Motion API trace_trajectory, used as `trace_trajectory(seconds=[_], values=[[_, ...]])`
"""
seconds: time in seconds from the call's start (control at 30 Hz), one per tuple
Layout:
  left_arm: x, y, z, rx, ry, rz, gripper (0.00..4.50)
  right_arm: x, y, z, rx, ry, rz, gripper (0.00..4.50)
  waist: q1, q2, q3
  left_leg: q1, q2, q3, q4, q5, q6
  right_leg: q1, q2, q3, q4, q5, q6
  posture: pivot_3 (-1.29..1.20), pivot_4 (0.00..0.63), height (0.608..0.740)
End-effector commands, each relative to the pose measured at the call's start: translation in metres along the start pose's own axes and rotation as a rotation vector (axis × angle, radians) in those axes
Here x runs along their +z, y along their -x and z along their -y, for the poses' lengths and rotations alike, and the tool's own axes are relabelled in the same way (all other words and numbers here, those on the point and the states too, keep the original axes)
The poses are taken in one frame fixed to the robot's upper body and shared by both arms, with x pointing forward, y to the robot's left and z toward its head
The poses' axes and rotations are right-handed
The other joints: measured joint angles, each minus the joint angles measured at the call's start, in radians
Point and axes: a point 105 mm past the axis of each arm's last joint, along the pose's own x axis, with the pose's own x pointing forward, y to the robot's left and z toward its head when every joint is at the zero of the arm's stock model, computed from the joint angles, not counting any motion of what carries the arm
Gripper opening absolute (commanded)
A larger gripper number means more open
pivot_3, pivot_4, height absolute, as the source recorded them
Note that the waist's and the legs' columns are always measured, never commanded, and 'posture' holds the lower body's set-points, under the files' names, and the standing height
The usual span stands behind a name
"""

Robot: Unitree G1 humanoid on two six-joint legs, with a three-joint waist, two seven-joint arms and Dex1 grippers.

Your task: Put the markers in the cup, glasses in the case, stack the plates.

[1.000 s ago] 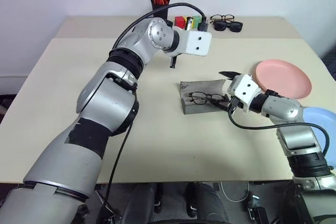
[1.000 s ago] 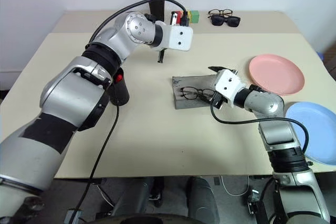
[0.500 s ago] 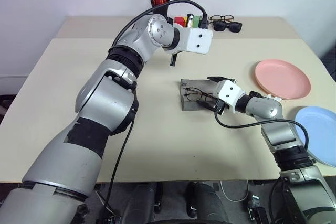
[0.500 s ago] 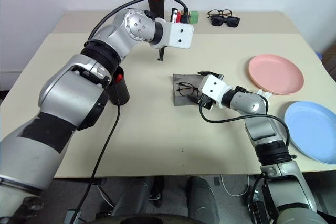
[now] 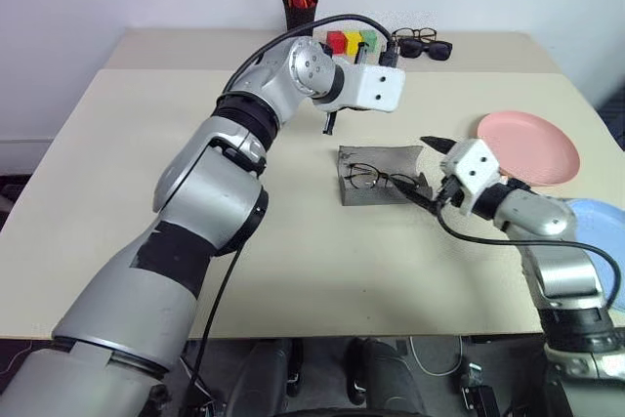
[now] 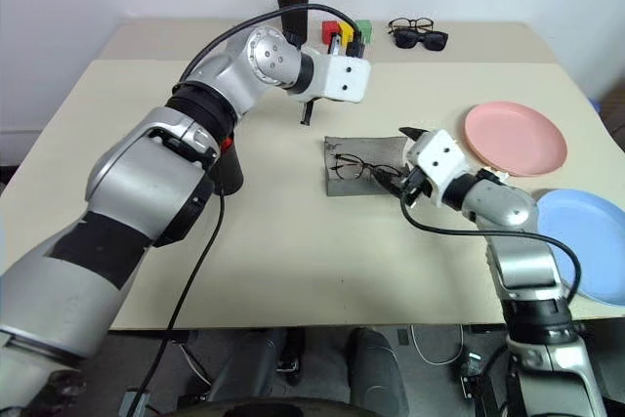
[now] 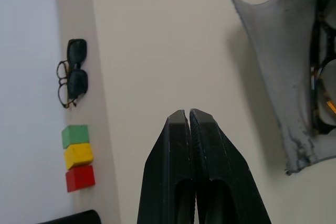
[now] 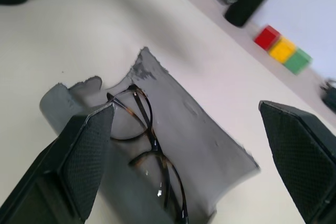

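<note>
Backing the spread right tool [image 5: 430,165] off the glasses [image 5: 376,178], lying just ahead in the case [image 5: 376,183]; closing lid next; left tool [image 7: 189,116] pressed together.

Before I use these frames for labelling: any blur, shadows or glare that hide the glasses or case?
Right wrist view: glasses sharp on the open case; the coloured blocks behind look soft. Left wrist view: the case casts a soft shadow on the table; the end effector is crisp. Left eye view: even light, no glare, glasses readable.
</note>
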Motion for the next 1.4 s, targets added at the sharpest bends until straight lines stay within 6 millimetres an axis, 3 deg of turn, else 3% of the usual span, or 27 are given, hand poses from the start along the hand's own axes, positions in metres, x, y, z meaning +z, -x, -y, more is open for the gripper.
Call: trace_trajectory(seconds=[0.03, 0.43, 0.6, 0.87, 0.97, 1.2, 1.4], values=[[0.002, -0.004, -0.001, 0.003, -0.019, -0.038, 0.06, 0.004, 0.019, 0.012, -0.086, 0.011, -0.006, 4.50, 0.000, 0.000, 0.000, 0.000, 0.000, 0.000, 0.000, 0.000, 0.000, 0.000, 0.000, 0.000, 0.000, 0.000, 0.000, 0.00, 0.150, 0.740], [0.004, -0.024, 0.016, -0.059, -0.054, -0.132, 0.06, 0.003, 0.026, 0.012, -0.217, -0.042, 0.001, 4.50, 0.000, 0.000, 0.000, -0.001, 0.000, 0.000, -0.001, 0.000, 0.000, -0.002, 0.000, 0.000, 0.000, 0.000, 0.000, 0.00, 0.150, 0.740], [-0.005, -0.029, 0.030, -0.128, -0.091, -0.213, 0.06, 0.001, 0.028, 0.012, -0.242, -0.050, 0.007, 4.50, -0.001, 0.000, 0.000, -0.001, 0.000, 0.001, 0.000, -0.001, 0.001, -0.001, -0.001, 0.000, 0.000, 0.000, 0.000, 0.00, 0.150, 0.740], [0.008, -0.045, 0.050, -0.178, -0.089, -0.169, 0.06, -0.004, 0.034, 0.008, -0.277, -0.068, -0.003, 4.50, 0.001, 0.000, -0.001, -0.001, 0.000, 0.000, 0.000, -0.001, 0.001, -0.001, -0.001, 0.000, 0.000, 0.000, 0.000, 0.00, 0.150, 0.740], [0.008, -0.049, 0.067, -0.262, -0.029, -0.139, 0.06, -0.008, 0.039, 0.004, -0.274, -0.074, -0.016, 4.50, 0.001, 0.001, -0.001, -0.001, 0.000, 0.000, 0.000, -0.001, 0.001, -0.001, -0.001, 0.000, 0.000, 0.000, 0.000, 0.00, 0.150, 0.740], [0.021, -0.039, 0.076, -0.388, 0.045, 0.004, 0.06, -0.009, 0.045, 0.007, -0.274, -0.071, -0.032, 4.50, -0.002, 0.001, -0.001, -0.001, 0.000, 0.000, 0.000, -0.001, 0.001, -0.002, -0.001, 0.001, 0.000, 0.000, 0.000, 0.00, 0.150, 0.740], [0.030, -0.022, 0.069, -0.436, 0.099, 0.141, 0.06, -0.010, 0.046, 0.013, -0.273, -0.062, -0.043, 4.50, 0.000, 0.001, -0.001, -0.001, 0.000, 0.000, 0.000, -0.001, 0.001, -0.002, -0.001, 0.001, 0.000, 0.000, 0.000, 0.00, 0.150, 0.740]])
